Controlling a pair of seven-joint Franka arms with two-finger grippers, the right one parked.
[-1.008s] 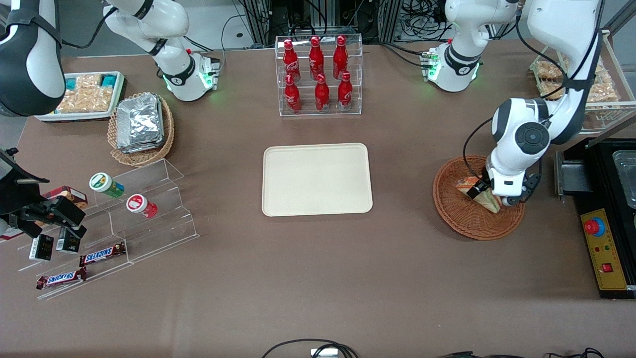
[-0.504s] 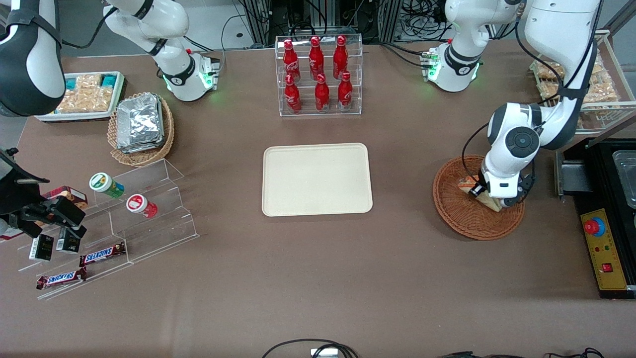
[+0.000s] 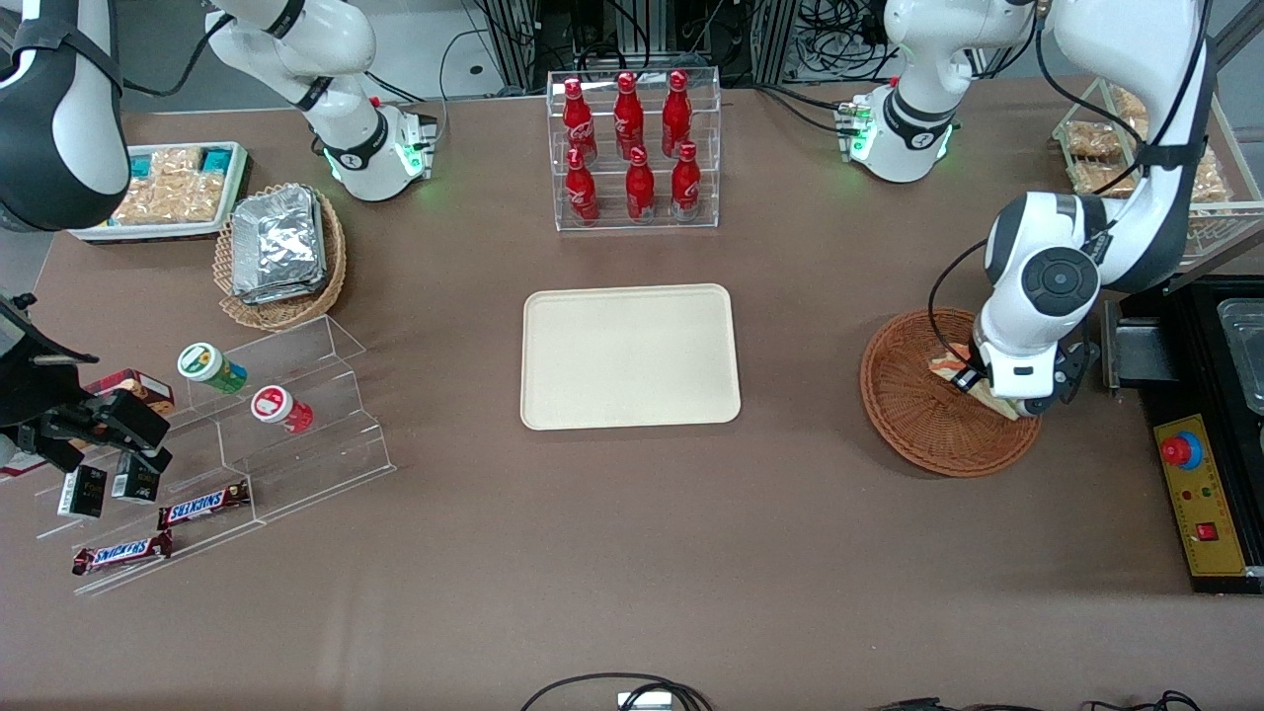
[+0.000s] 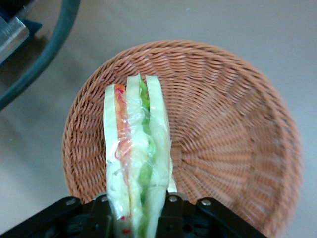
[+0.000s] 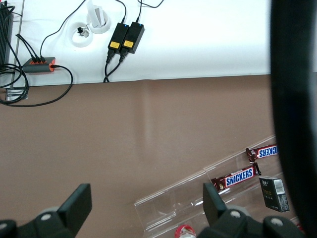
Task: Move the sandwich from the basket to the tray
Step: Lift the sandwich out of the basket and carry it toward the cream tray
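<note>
my gripper (image 4: pixel 136 208) is clamped on the wrapped sandwich (image 4: pixel 134 158), pinching its bread faces. i hold it on edge above the reddish-brown wicker basket (image 3: pixel 913 415), clear of the weave. the cream tray (image 3: pixel 630 355) sits well apart, toward the table's middle.

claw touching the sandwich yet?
Touching. In the left wrist view the claw is shut on the wrapped sandwich, with one black finger pressed against each bread face, holding it on edge above the wicker basket.
</note>
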